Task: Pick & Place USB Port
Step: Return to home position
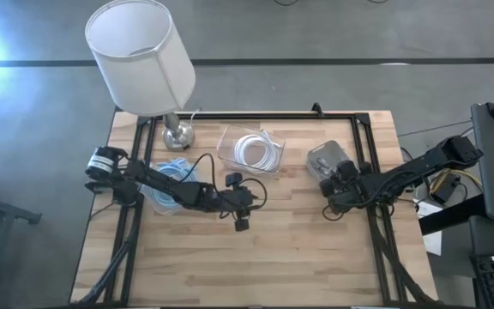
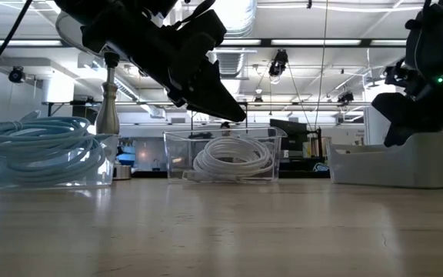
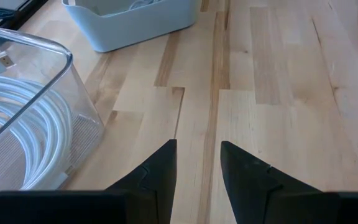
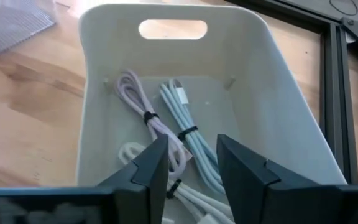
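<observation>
A pale bin point(image 4: 166, 81) at the table's right far part holds bundled USB cables: a pinkish one point(image 4: 145, 109), a pale blue one point(image 4: 185, 124) and a white one point(image 4: 185, 196), all lying on its floor. My right gripper point(image 4: 191, 140) hangs open over this bin point(image 1: 326, 159), fingers pointing down into it and touching nothing. My left gripper point(image 3: 197, 144) is open and empty above bare wood at mid-table point(image 1: 245, 210), near a clear bin point(image 3: 17, 124) that holds a coiled white cable point(image 1: 251, 148).
A second clear bin with a coiled blue cable point(image 1: 170, 184) sits under the left arm. A lamp with a white shade point(image 1: 140, 56) stands at the far left corner. A black frame point(image 1: 256, 116) runs along the table's far edge. The near half is bare wood point(image 1: 256, 266).
</observation>
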Controlling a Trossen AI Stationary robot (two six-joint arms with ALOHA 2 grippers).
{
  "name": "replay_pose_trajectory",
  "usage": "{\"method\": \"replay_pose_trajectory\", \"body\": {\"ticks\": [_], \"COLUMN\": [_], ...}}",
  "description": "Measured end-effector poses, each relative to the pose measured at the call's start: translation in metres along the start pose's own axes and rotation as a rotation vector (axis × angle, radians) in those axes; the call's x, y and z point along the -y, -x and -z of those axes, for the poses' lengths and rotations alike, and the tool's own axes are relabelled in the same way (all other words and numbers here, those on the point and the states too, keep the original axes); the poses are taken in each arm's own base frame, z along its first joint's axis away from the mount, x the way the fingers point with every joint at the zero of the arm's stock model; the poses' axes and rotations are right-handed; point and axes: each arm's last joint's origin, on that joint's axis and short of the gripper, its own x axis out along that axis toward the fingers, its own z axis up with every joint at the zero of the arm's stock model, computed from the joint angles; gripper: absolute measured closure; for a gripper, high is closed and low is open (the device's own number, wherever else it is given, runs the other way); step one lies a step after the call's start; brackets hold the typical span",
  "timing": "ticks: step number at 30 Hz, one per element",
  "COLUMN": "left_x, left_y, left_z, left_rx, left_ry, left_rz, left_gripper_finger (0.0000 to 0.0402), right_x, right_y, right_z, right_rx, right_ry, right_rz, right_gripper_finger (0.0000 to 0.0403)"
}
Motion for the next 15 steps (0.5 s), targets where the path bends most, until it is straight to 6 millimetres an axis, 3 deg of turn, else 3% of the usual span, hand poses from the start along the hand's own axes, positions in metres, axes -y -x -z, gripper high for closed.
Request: {"method": "replay_pose_trajectory", "body": {"ticks": [7, 15], "left_x": [0.000, -0.004], "left_y": [0.001, 0.026], "left_z": [-0.002, -0.024], "left_rx": [0.010, 0.100], "left_ry": [0.005, 0.035], "left_rz": [0.002, 0.025], "left_gripper_finger": [0.0275, 0.0275], "right_x": [-0.008, -0.032], "right_y": [0.008, 0.039], "right_z": [-0.010, -0.048], "right_rx": [0.004, 0.035], "right_ry": [0.012, 0.092], "right_rz": [-0.034, -0.157], "right_gripper_finger": [0.0254, 0.0256]}}
